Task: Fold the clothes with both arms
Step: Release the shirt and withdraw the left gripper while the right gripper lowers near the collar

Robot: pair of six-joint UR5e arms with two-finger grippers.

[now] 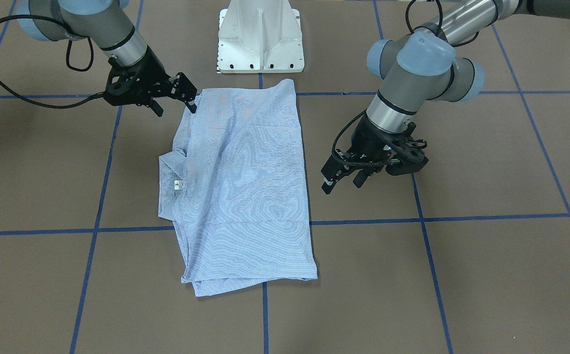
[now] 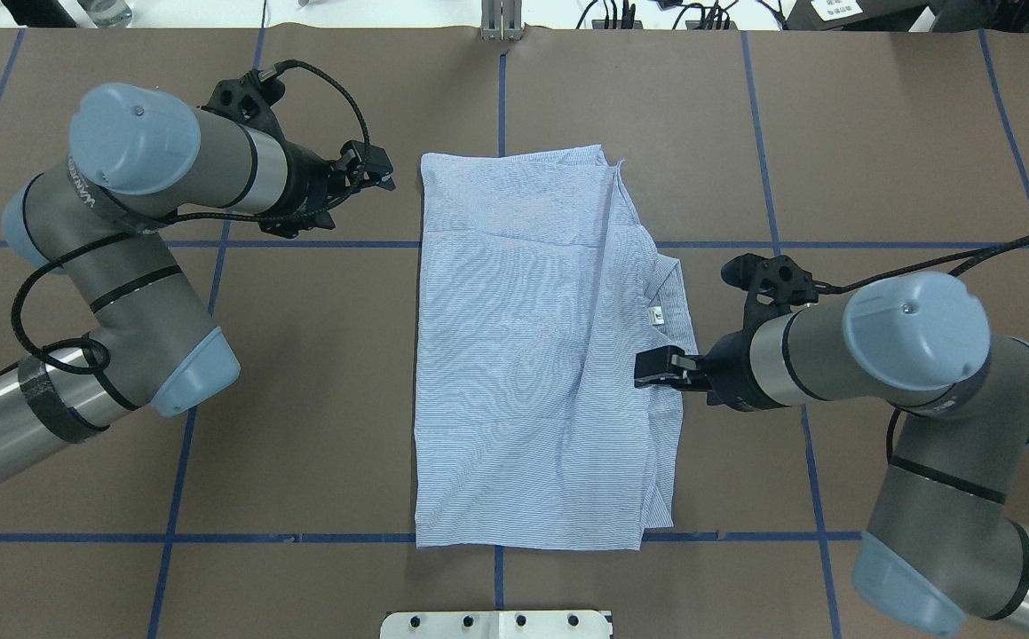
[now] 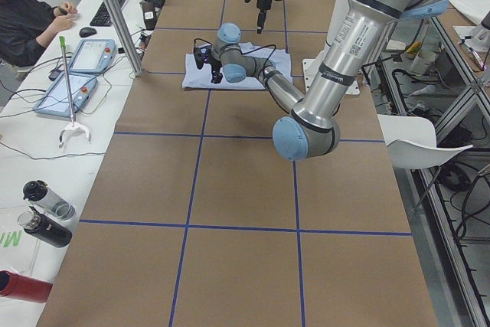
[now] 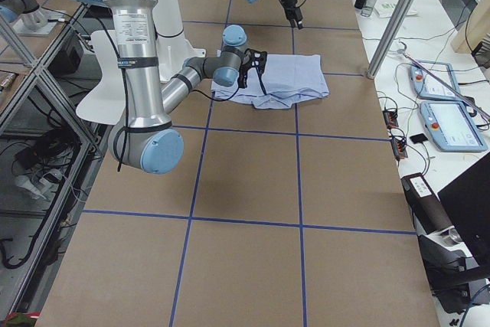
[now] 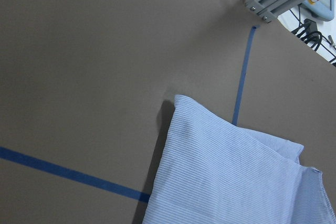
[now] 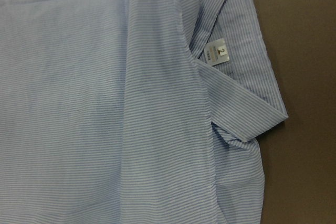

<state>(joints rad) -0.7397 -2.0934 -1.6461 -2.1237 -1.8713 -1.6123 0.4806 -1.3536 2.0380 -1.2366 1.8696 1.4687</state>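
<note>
Shirt (image 1: pixel 250 187) flat, long axis crosswise between claws, collar (image 1: pixel 166 182) toward right claw (image 1: pixel 175 109); left claw (image 1: pixel 342 185) opposite. Both angled inward, spread open, empty.

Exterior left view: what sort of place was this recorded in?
Probably a robotics lab workcell: robot arms over a brown table gridded with blue tape, control tablets on a side bench, and a person seated at a keyboard.

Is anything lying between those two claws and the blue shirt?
Nothing visible does. Only bare brown table separates the left gripper from the shirt; the right gripper is at its collar-side edge.
</note>
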